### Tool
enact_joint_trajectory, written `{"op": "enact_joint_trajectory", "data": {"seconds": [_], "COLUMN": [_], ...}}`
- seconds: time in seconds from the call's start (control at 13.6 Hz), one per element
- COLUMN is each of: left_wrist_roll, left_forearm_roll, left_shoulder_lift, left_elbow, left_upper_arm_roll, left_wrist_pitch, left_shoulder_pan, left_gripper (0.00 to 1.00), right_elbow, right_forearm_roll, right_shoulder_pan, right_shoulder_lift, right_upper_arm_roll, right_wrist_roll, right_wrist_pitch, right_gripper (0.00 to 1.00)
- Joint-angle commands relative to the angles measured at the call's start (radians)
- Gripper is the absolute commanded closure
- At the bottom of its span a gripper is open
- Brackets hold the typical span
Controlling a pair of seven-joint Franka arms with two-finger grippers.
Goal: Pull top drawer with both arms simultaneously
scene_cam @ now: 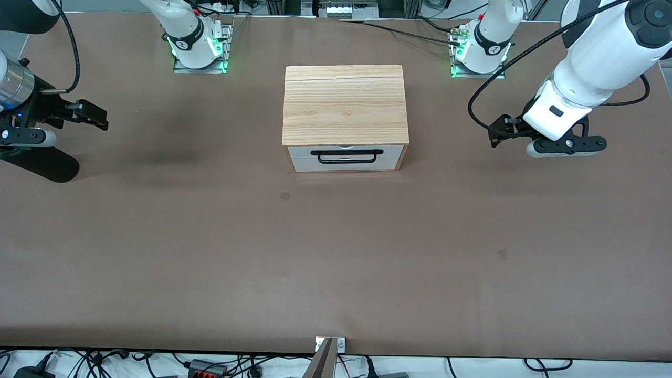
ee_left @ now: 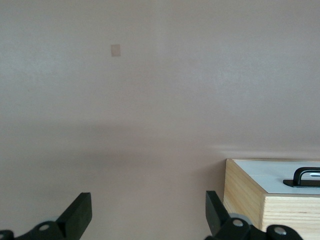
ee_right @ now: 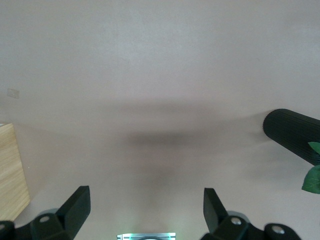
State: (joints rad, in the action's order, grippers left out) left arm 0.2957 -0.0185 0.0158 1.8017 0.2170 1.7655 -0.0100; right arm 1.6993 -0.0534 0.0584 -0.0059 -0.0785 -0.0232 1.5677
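The wood-topped cabinet point(scene_cam: 345, 105) stands mid-table. Its top drawer point(scene_cam: 300, 151) is shut, with the white front flush and the long black bar handle point(scene_cam: 346, 156) across it. My left gripper point(scene_cam: 499, 132) hangs open and empty over the table toward the left arm's end, apart from the cabinet. In the left wrist view the gripper point(ee_left: 148, 206) is open, with a cabinet corner point(ee_left: 245, 192) and one end of the handle point(ee_left: 302, 176) in sight. My right gripper point(scene_cam: 97, 116) is open and empty over the right arm's end. In the right wrist view the gripper point(ee_right: 146, 201) is open, with the cabinet's wood edge point(ee_right: 10, 170) at the side.
A black cylinder point(scene_cam: 42, 164) lies under the right arm and also shows in the right wrist view point(ee_right: 290, 135), beside a green leaf point(ee_right: 312, 175). The arm bases point(scene_cam: 199, 50) point(scene_cam: 480, 52) glow green. A second white drawer front point(scene_cam: 315, 167) sits lower on the cabinet.
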Motion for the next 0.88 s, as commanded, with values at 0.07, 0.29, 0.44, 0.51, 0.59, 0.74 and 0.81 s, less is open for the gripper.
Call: {"op": "enact_joint_trajectory", "data": {"seconds": [0.07, 0.29, 0.44, 0.51, 0.59, 0.74, 0.81], "left_wrist_roll": [0.002, 0.002, 0.002, 0.002, 0.002, 0.002, 0.002], "left_forearm_roll": [0.009, 0.009, 0.009, 0.009, 0.009, 0.006, -0.006], "left_shoulder_lift": [0.001, 0.001, 0.001, 0.001, 0.001, -0.016, -0.028], "left_elbow": [-0.013, -0.013, -0.013, -0.013, -0.013, -0.013, -0.013], "left_upper_arm_roll": [0.004, 0.004, 0.004, 0.005, 0.005, 0.009, 0.01], "left_wrist_pitch": [-0.008, -0.008, -0.008, -0.008, -0.006, 0.003, 0.021], "left_shoulder_pan": [0.004, 0.004, -0.005, -0.008, -0.01, -0.028, -0.051], "left_gripper": [0.0, 0.0, 0.0, 0.0, 0.0, 0.0, 0.0], "right_elbow": [-0.01, -0.01, -0.01, -0.01, -0.01, -0.01, -0.01], "right_forearm_roll": [0.047, 0.046, 0.049, 0.049, 0.049, 0.049, 0.047], "right_shoulder_pan": [0.0, 0.001, 0.0, 0.0, -0.002, -0.008, -0.012], "right_shoulder_lift": [-0.006, -0.005, -0.005, -0.005, -0.005, -0.005, -0.005], "right_upper_arm_roll": [-0.003, -0.003, -0.003, -0.003, -0.004, -0.004, -0.004], "right_wrist_roll": [-0.015, -0.007, -0.011, -0.011, -0.008, 0.011, 0.009], "right_wrist_pitch": [-0.018, -0.024, -0.034, -0.037, -0.038, -0.043, -0.06], "right_gripper": [0.0, 0.0, 0.0, 0.0, 0.0, 0.0, 0.0]}}
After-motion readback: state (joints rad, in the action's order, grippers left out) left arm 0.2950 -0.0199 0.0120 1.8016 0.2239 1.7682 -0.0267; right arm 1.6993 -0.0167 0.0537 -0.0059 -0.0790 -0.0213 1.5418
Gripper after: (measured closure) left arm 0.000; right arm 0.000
